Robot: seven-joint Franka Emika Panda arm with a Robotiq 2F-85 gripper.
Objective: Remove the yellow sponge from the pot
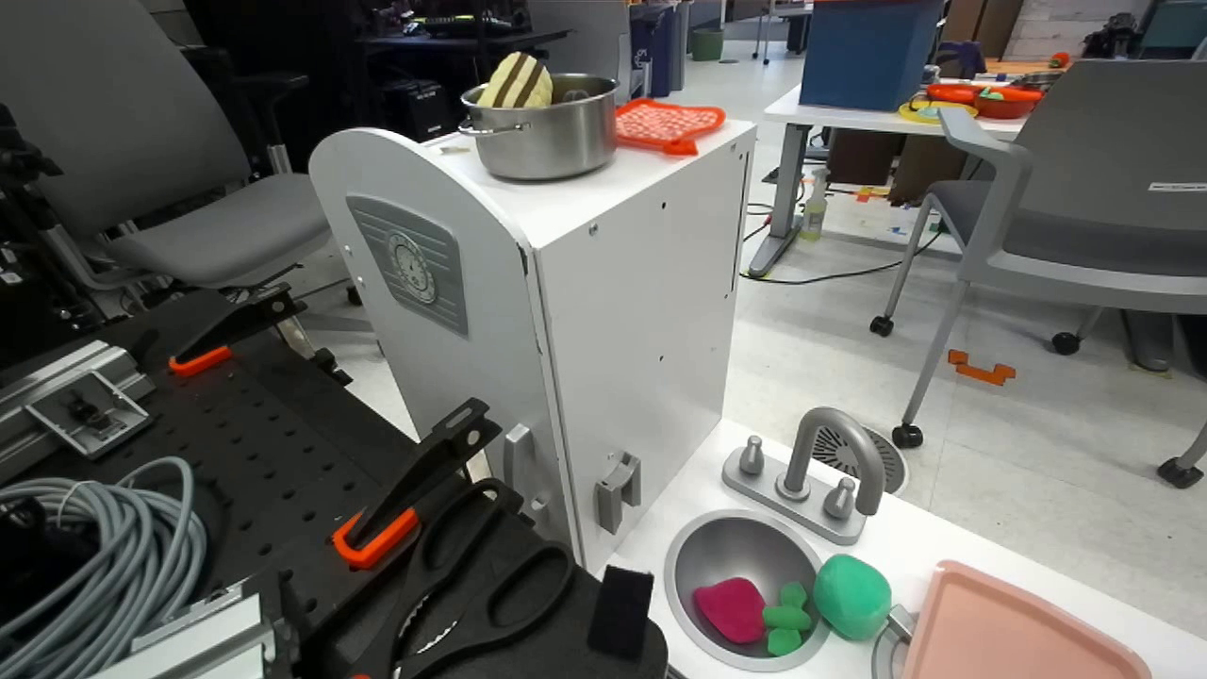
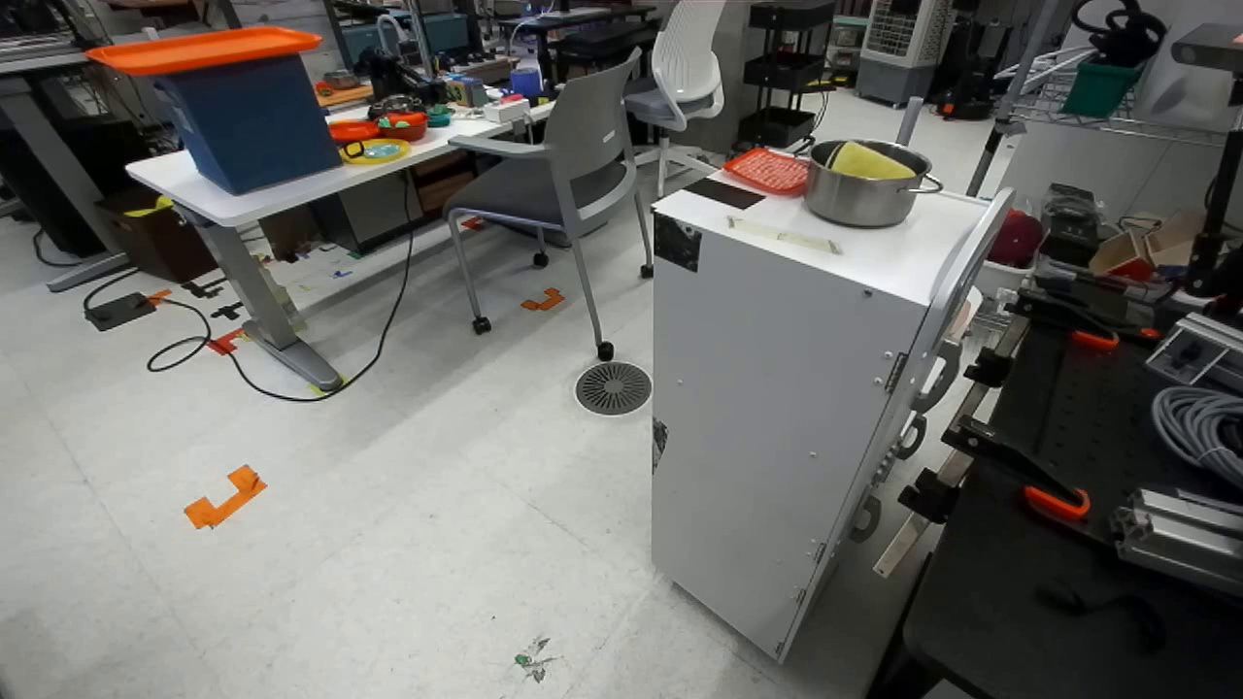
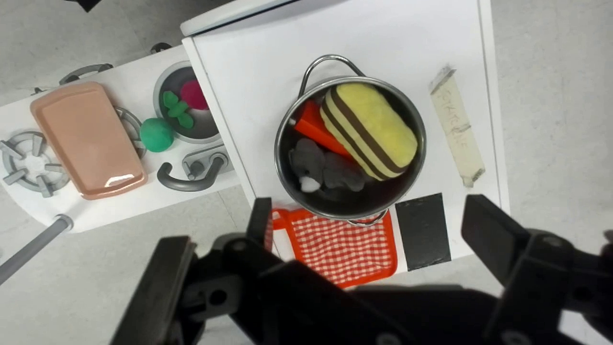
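The yellow sponge [image 3: 376, 127] is a pale-yellow soft block with brown stripes at one side. It lies in the pot [image 3: 286, 179], leaning on the far right wall in the wrist view. In both exterior views, the sponge [image 1: 519, 83] [image 2: 871, 161] sticks up above the rim of the steel pot [image 1: 547, 143] [image 2: 859, 200]. A red-orange item [image 3: 321, 134] and a grey plush with a white tip [image 3: 309, 160] lie beside it in the pot. My gripper [image 3: 368, 211] is wide open and empty, above the pot's near side. The gripper is out of view in both exterior views.
The pot stands on a white cabinet top [image 3: 258, 86]. A red checked pot holder [image 3: 342, 247] lies partly under the pot's near side. A raised board edges the cabinet [image 1: 415, 179]. Lower down are a toy sink [image 1: 693, 566], faucet [image 1: 830, 453] and pink tray [image 1: 1018, 622].
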